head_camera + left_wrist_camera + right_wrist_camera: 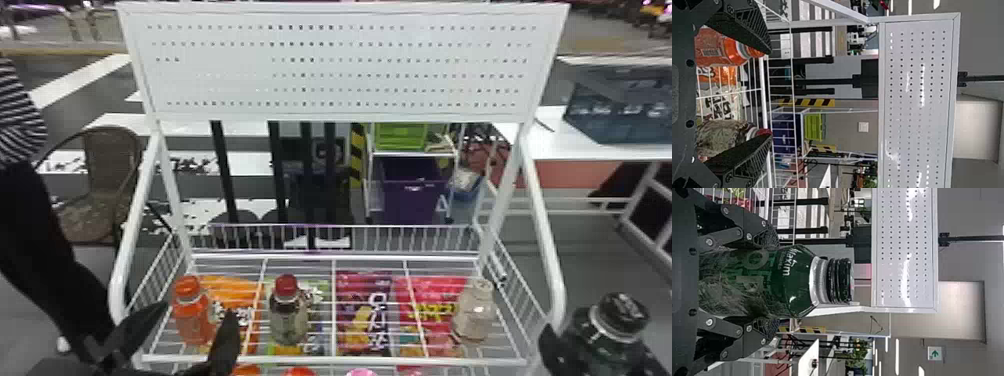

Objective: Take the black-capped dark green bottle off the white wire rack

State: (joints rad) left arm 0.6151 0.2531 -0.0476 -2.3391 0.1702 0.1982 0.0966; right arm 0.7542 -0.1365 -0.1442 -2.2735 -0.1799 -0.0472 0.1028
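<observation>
Black-capped dark green bottle: off the white wire rack, beyond its right side, cap up. Right end effector clamped round its body, one finger on each flank. Left end effector at the rack's left front corner, fingers spread, nothing gripped. Standing on the rack: orange bottle at left, red-capped bottle left of centre, pale bottle at right. Perforated white panel above the rack's back edge.
</observation>
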